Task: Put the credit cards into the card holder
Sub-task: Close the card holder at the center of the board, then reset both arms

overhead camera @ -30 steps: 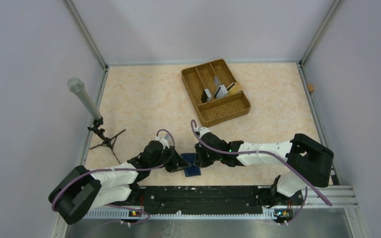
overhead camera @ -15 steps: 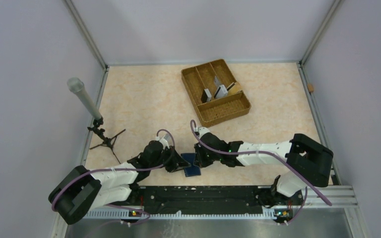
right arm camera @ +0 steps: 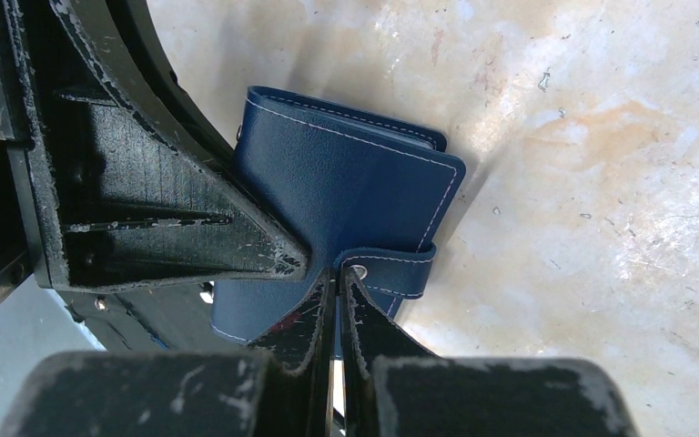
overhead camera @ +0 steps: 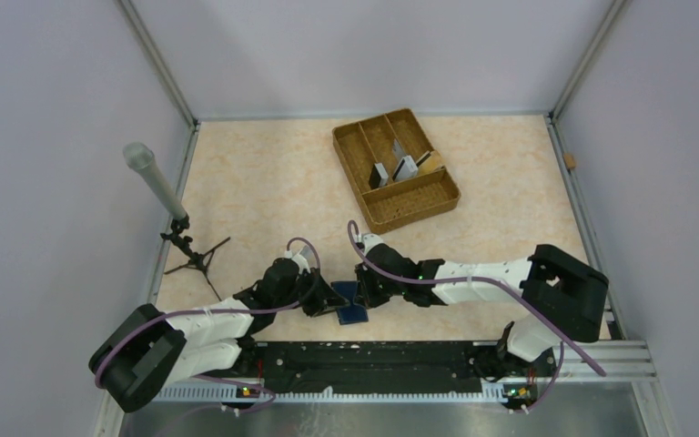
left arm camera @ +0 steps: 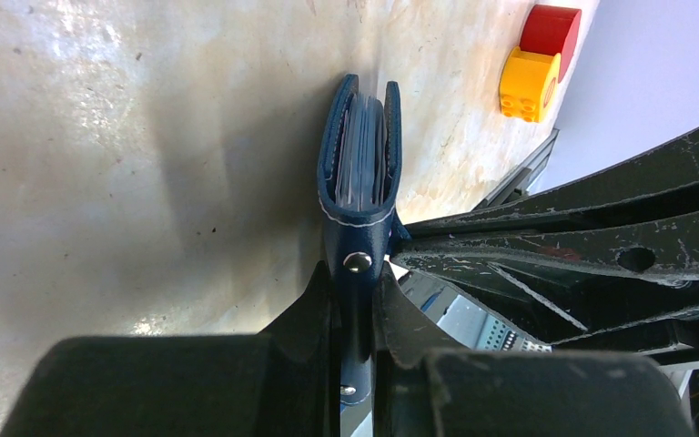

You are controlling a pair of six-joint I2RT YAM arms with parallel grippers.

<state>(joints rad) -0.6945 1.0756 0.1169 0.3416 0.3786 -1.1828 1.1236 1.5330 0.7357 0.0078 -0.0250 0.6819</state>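
Left hand: we see the left hand (left arm camera: 356, 275) clamped narrowly on the spine of the card holder (right arm camera: 346, 173), one finger on each side.
Right hand: the right hand (right arm camera: 337, 271) is closed tight, with its tips touching the snap tab (right arm camera: 393, 269). We cannot tell whether it actually pinches the tab.
Where the holder is: it sits between the two hands, low over the tabletop (overhead camera: 264, 182) at its near edge. We cannot say whether it rests there or hangs.
Where the cards are: grey flat pieces that we take for the credit cards (overhead camera: 407, 167) stand in the brown tray (overhead camera: 414, 212), well apart from the holder.
Risk, holder folded: the covers are folded together, so we judge no card can go in until they are spread.
Risk, opposing pulls: the left hand holds the spine and the right hand is at the snap tab. A tug from one against the other's clamp could twist the holder out of the grip or let it drop.
Risk, crowding: the fingers are nearly touching, so a small sideways move could knock hand against hand.
Facing: one broad navy face is turned up toward the right wrist camera. The spine faces the left hand and the tab edge points away from it.
Long axis: from overhead we judge that it runs roughly near to far, slightly tilted.
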